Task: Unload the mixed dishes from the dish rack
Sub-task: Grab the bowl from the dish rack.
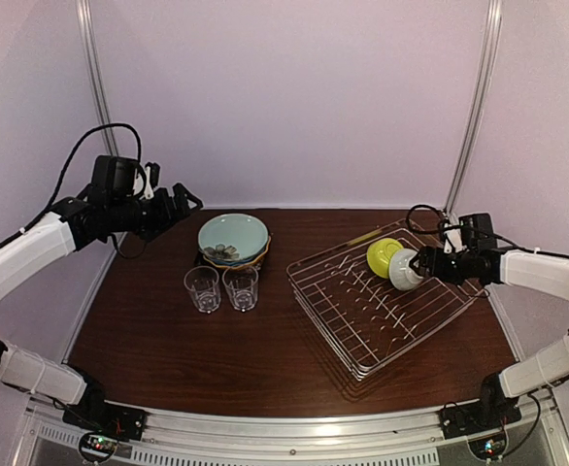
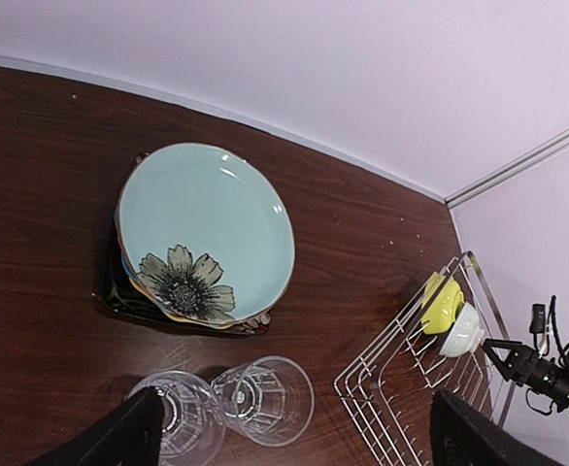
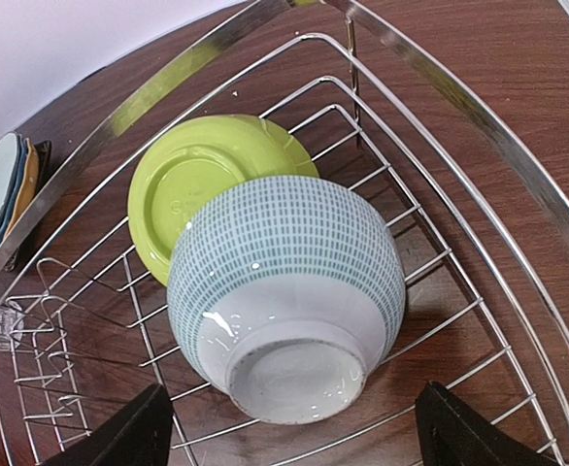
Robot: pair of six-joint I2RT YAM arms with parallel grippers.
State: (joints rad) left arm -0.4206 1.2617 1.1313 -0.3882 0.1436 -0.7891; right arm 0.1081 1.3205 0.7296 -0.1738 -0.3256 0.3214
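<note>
Straddling the white bowl, the right gripper's jaws stand released; centre them, squeeze evenly, lift clear of the green bowl. Left gripper's jaws likewise released.

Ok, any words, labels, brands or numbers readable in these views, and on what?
No text can be read in any view.
Yellow-green bowl, underside: a possible faint raised mark, too blurred to read.
White bowl, plates, glasses, dish rack: no lettering visible.
</note>
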